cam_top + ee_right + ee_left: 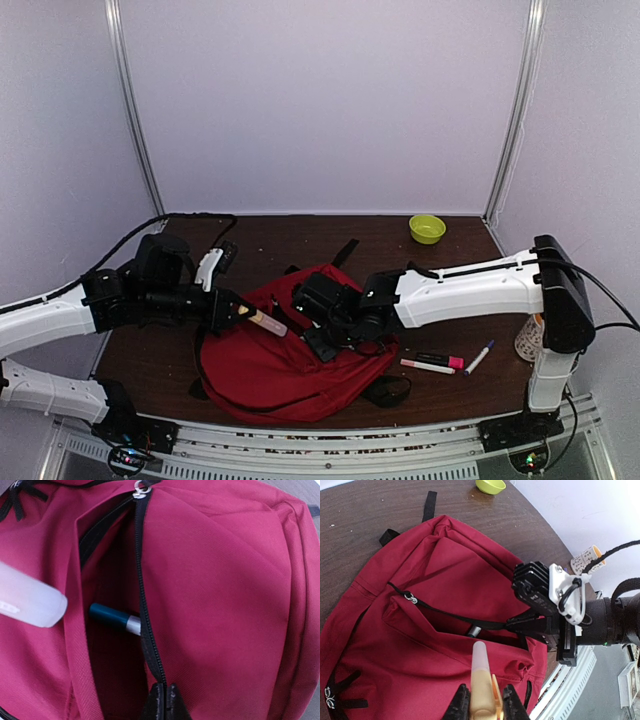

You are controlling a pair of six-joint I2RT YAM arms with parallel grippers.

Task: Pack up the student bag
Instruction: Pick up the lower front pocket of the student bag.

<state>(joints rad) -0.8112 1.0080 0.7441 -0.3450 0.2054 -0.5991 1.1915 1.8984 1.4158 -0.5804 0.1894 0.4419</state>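
Observation:
The dark-red student bag (275,365) lies flat on the table between the arms, its front pocket unzipped. My right gripper (163,696) is shut on the black zipper edge (145,620) of that pocket and holds it apart; it shows in the top view (325,335) and in the left wrist view (540,625). A teal-capped marker (112,618) lies inside the pocket. My left gripper (486,702) is shut on a yellow highlighter (481,680) with a clear cap, pointed at the pocket opening (470,630), just above the fabric. Its cap shows in the right wrist view (30,602).
A green bowl (427,228) sits at the back right. A pink-capped marker (440,360), a white marker (425,367) and a blue-tipped pen (479,357) lie right of the bag. A patterned cup (530,340) stands by the right arm's base.

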